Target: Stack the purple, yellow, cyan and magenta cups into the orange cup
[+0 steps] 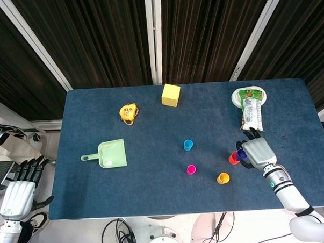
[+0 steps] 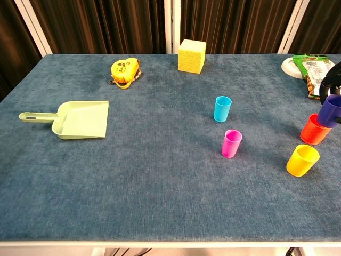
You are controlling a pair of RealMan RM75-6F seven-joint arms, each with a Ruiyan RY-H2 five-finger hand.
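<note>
Five cups: purple cup (image 2: 331,110) in right robot hand (image 1: 257,153), touching orange cup (image 2: 314,130).

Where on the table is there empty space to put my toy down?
The biggest bare stretch is the near strip of the table, in front of the green dustpan and magenta cup. There is also room between the dustpan and the cyan cup. The right side is crowded: right hand, purple cup, orange cup, yellow cup.
</note>
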